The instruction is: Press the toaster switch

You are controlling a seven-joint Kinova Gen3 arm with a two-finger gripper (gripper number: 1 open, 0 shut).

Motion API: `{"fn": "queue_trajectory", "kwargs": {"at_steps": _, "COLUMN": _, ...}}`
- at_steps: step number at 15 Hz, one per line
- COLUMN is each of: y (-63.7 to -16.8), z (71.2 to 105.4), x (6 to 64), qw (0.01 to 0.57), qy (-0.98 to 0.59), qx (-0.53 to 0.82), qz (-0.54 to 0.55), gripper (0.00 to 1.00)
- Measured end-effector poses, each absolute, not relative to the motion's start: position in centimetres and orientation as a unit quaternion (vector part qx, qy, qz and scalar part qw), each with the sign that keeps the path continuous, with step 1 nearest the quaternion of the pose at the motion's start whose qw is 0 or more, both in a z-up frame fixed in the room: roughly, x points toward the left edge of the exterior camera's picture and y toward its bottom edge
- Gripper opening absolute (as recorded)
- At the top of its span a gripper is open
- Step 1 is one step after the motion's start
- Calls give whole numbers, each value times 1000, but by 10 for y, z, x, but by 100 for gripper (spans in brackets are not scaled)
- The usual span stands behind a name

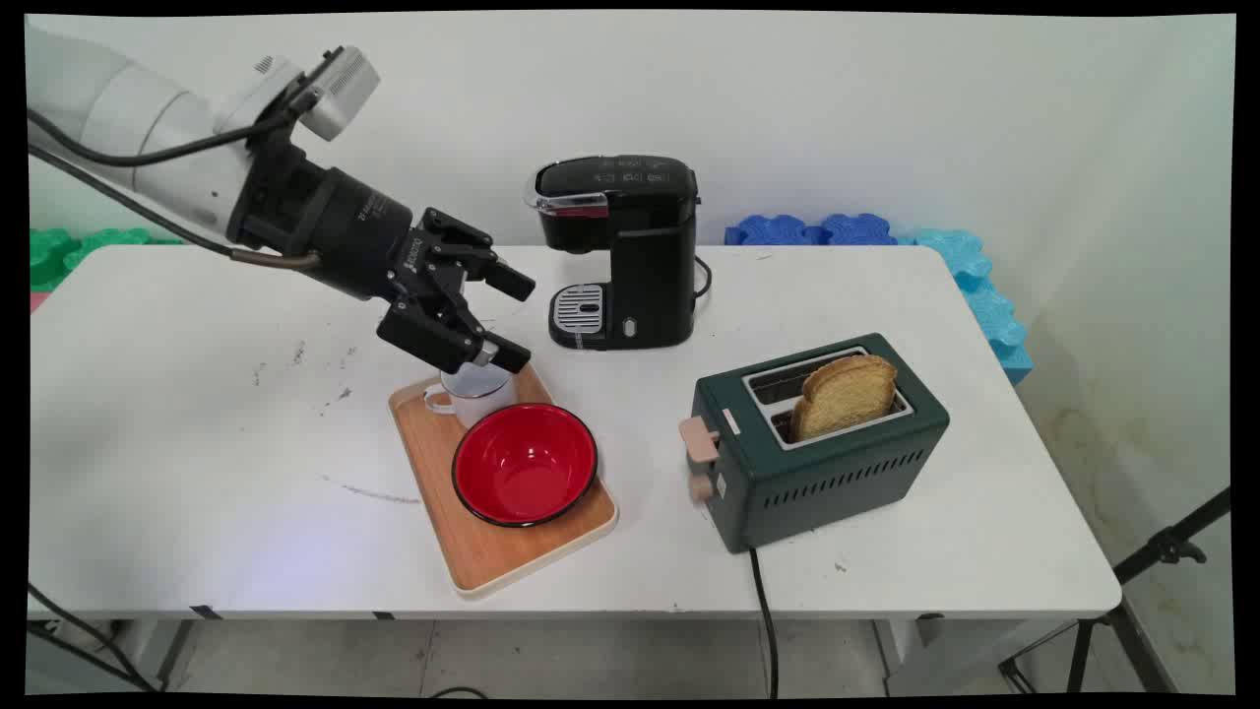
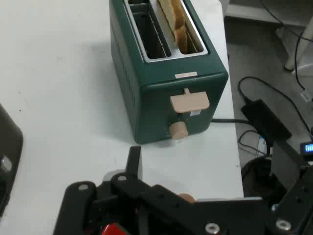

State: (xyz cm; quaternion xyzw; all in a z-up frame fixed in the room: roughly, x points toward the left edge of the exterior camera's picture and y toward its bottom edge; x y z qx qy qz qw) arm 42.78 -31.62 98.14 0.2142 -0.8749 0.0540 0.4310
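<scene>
My black gripper (image 1: 519, 315) hangs open just above a white mug (image 1: 472, 393), its lower finger close over the mug's rim and nothing held between the fingers. The mug stands at the far end of a wooden tray (image 1: 489, 563), with a red bowl (image 1: 525, 463) right in front of it. A black coffee maker (image 1: 620, 251) stands just right of the gripper. In the hand view I look across at a green toaster (image 2: 161, 98) with a slice of toast (image 2: 177, 22) in one slot and its beige lever (image 2: 190, 102) facing me.
The toaster (image 1: 822, 443) with its toast (image 1: 845, 394) sits on the table's right half, its cord (image 1: 763, 611) dropping over the near edge. Blue foam mats (image 1: 886, 236) lie behind the table at the right and green ones (image 1: 69, 251) at the left. A tripod leg (image 1: 1152, 561) stands off the right corner.
</scene>
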Motion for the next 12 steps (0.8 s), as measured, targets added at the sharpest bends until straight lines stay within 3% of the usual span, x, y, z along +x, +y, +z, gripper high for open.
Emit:
{"fn": "queue_trajectory", "kwargs": {"at_steps": 10, "y": -326, "z": 965, "x": 344, "qw": 415, "qy": -866, "qx": 275, "qz": 43, "gripper": 100}}
{"fn": "queue_trajectory", "kwargs": {"at_steps": 11, "y": -328, "z": 963, "x": 335, "qw": 411, "qy": -868, "qx": 275, "qz": 44, "gripper": 0}}
{"fn": "queue_trajectory", "kwargs": {"at_steps": 12, "y": -331, "z": 961, "x": 325, "qw": 406, "qy": -870, "qx": 275, "qz": 46, "gripper": 0}}
